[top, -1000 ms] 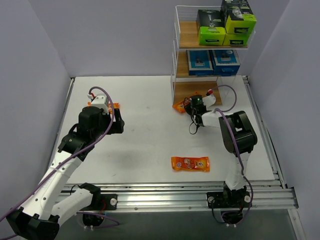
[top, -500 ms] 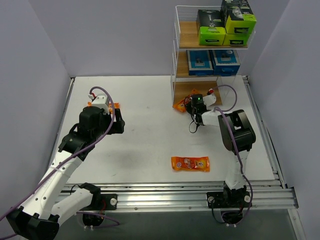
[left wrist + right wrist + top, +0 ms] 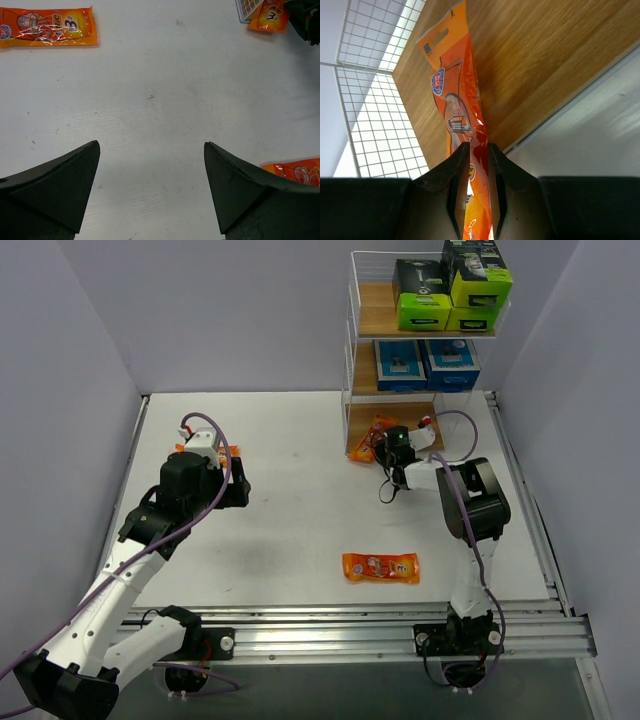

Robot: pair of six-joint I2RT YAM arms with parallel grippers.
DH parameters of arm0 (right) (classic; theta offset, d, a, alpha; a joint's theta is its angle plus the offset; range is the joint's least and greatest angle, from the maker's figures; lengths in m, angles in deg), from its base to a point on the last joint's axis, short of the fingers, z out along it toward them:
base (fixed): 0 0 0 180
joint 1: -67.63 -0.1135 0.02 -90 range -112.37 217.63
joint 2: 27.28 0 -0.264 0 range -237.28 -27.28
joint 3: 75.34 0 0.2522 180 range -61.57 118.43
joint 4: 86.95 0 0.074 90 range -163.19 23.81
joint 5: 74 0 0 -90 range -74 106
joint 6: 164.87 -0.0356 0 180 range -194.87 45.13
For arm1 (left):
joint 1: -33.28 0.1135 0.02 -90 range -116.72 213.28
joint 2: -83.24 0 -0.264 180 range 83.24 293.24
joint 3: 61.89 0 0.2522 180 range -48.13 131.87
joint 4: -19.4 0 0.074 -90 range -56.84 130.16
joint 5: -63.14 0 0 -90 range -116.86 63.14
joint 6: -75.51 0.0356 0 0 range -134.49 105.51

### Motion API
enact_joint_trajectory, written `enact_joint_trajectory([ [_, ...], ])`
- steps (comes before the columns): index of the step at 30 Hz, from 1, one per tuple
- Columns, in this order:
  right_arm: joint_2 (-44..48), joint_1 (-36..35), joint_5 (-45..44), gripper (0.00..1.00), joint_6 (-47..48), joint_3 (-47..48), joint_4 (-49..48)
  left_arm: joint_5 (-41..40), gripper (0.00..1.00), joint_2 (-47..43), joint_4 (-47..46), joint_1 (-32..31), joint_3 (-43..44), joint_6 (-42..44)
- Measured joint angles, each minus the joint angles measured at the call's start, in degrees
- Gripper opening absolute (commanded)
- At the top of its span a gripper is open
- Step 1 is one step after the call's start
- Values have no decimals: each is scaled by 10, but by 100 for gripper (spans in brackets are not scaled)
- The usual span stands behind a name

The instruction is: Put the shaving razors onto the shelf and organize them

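Three orange packets are in sight, counted from the left. The left packet (image 3: pixel 231 451) lies flat on the table (image 3: pixel 290 530), half hidden beneath the left arm. The middle packet (image 3: pixel 380 567) lies flat in the open, near the front rail. The held packet (image 3: pixel 373 433) is at the foot of the shelf (image 3: pixel 352 340).

The shelf has three wooden tiers and stands at the far right corner. At least three black-and-lime boxes (image 3: pixel 424 295) crowd its top tier; the stacking hides an exact count. Two blue boxes (image 3: pixel 400 362) sit side by side on the middle tier.

The left gripper (image 3: pixel 150 146) hangs over bare table with its jaws spread wide and nothing between them. The middle packet is just beside its right-hand finger in the wrist view.

The right gripper (image 3: pixel 476 145) is pinched tight on the lower part of the held packet.

The overhead view gives all three tiers and their stock. Only the right wrist view shows the grip itself and the held packet reaching up over the bottom board (image 3: pixel 545 60) beside the white wire grid (image 3: pixel 375 100). Only the left wrist view shows all of the left packet's near end, and the printing on the middle packet.
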Motion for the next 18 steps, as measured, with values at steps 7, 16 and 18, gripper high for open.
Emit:
enact_joint_trajectory([
  [7,-20,0,9,11,-27,0,-37,1,94,2,0,-1,0,0],
  [16,-25,0,15,10,-45,2,-72,3,94,5,0,-8,0,0],
  [18,-30,0,15,9,-48,5,-82,3,94,5,0,-9,0,0],
])
